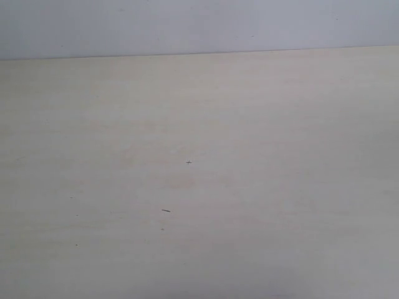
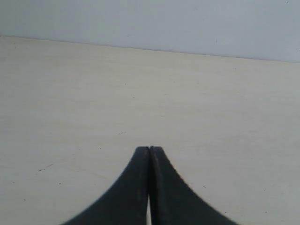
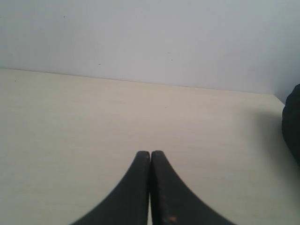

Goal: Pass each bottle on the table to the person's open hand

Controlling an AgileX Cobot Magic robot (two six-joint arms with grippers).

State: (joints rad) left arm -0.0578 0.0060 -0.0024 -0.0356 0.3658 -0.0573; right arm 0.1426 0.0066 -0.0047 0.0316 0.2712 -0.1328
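The wide, flat, pale beige matte table [image 1: 249,124] fills nearly all of the exterior view. The bottles are out of sight in all three views, so where they stand cannot be told. Near the middle of the table's surface sits a tiny dark cross-shaped mark [image 1: 189,162]. Nearer the camera and slightly left of it lies a short dark dash [image 1: 166,210]. A few fainter specks are scattered over the left part of the table. The table's far edge meets a plain pale grey-blue wall [image 1: 187,25].

In the left wrist view, the left gripper [image 2: 149,149] has two black, curved, matte fingers [image 2: 133,187] pressed together. Only a hairline seam shows between them, and nothing is pinched there. It hangs over bare table, with small dark specks on the surface around it and the same pale wall beyond the far edge.

In the right wrist view, the right gripper [image 3: 150,153] has its black fingers [image 3: 168,192] pressed together in the same way, tip against tip, and holds nothing. One finger carries a small orange-brown fleck low on its inner side. This gripper also hangs over bare beige table. A dark rounded shape [image 3: 293,122] is cut off by the frame at the table's edge, and it is too little seen to name.
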